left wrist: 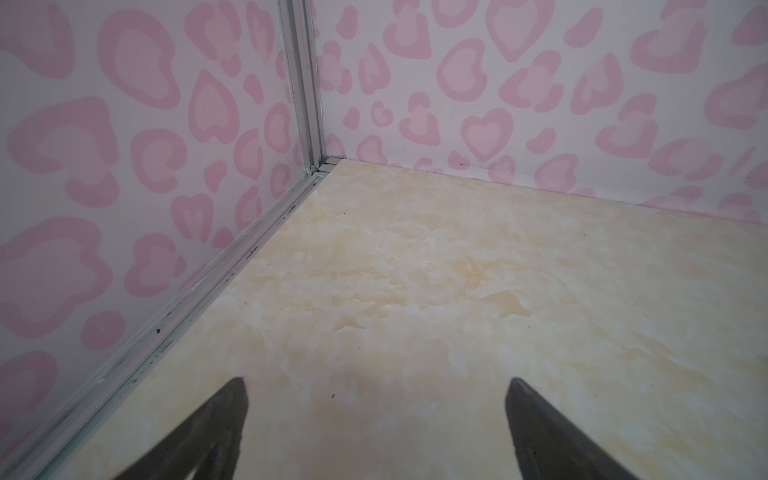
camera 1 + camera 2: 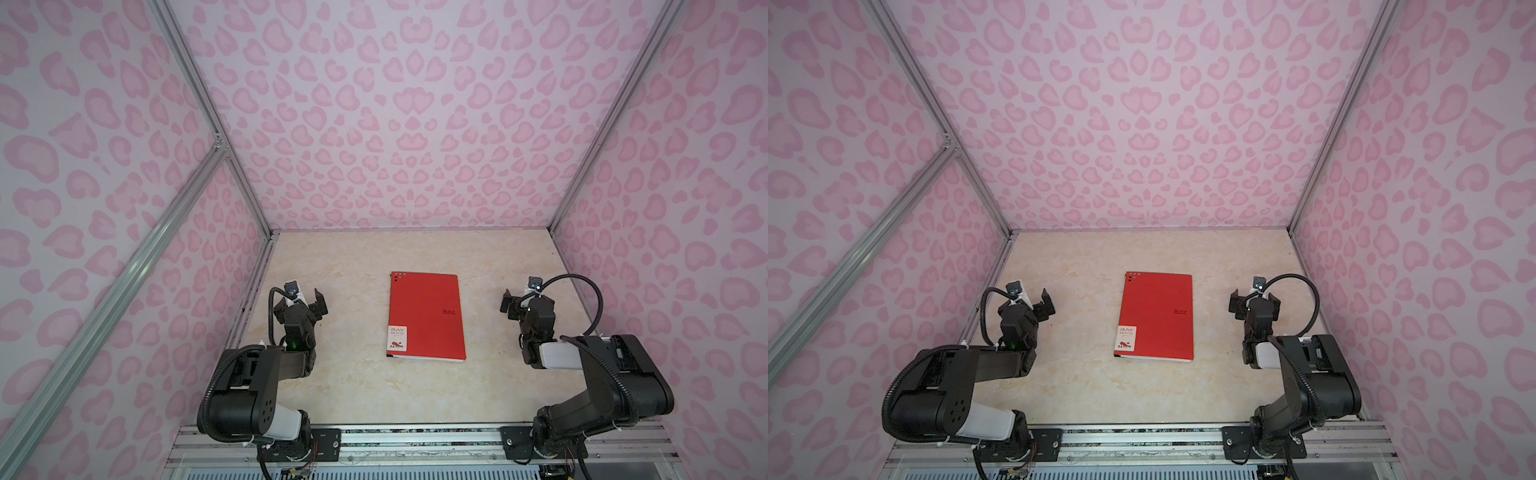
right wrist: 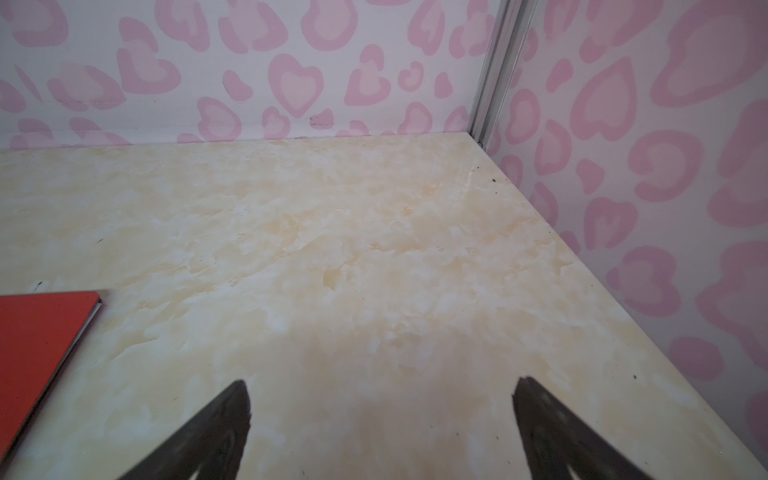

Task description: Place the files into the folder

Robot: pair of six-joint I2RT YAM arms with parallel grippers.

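One red folder (image 2: pixel 426 316) lies shut and flat in the middle of the worktop (image 2: pixel 353 395), between two hands and well apart from both. The left hand (image 2: pixel 303 299) and right hand (image 2: pixel 524 301) each hold nothing, jaws wide, over bare worktop. Both top views show the whole folder, with one white sticker (image 2: pixel 397 337) at its near left corner and one small logo (image 2: pixel 449 311). The right wrist view catches only a corner of the folder (image 3: pixel 37 332). The left wrist view shows only its own fingers (image 1: pixel 216 424), the worktop, and the walls and frame around it.

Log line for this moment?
folder: closed, flat | files: none visible loose | left gripper: open, empty | right gripper: open, empty
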